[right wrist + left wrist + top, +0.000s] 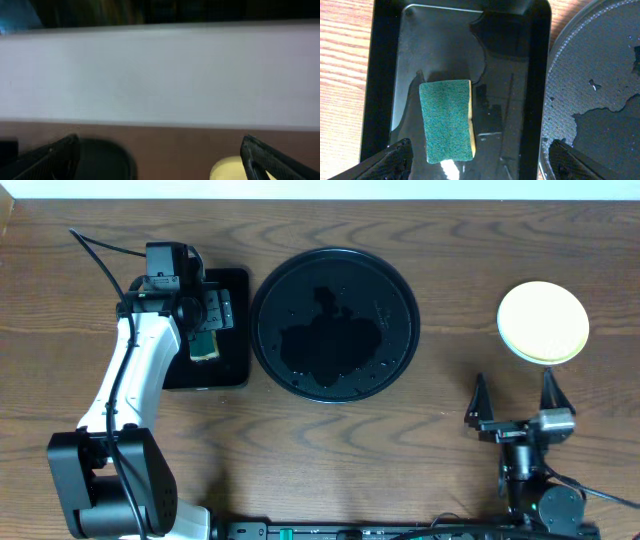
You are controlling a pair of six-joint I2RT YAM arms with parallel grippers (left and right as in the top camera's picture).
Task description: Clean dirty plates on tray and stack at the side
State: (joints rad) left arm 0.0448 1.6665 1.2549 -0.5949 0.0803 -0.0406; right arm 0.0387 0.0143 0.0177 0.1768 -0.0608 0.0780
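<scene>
The plates sit in one stack on the wooden table at the right, the pale yellow one on top with a mint-green rim showing beneath; their edge shows in the right wrist view. The large round black tray lies in the middle, wet and with no plate on it; it also shows in the left wrist view and the right wrist view. My left gripper is open over the small rectangular tray. My right gripper is open and empty, in front of the stack.
A small rectangular black tray stands left of the round tray, nearly touching it. A green and yellow sponge lies flat in it. A white wall runs behind the table.
</scene>
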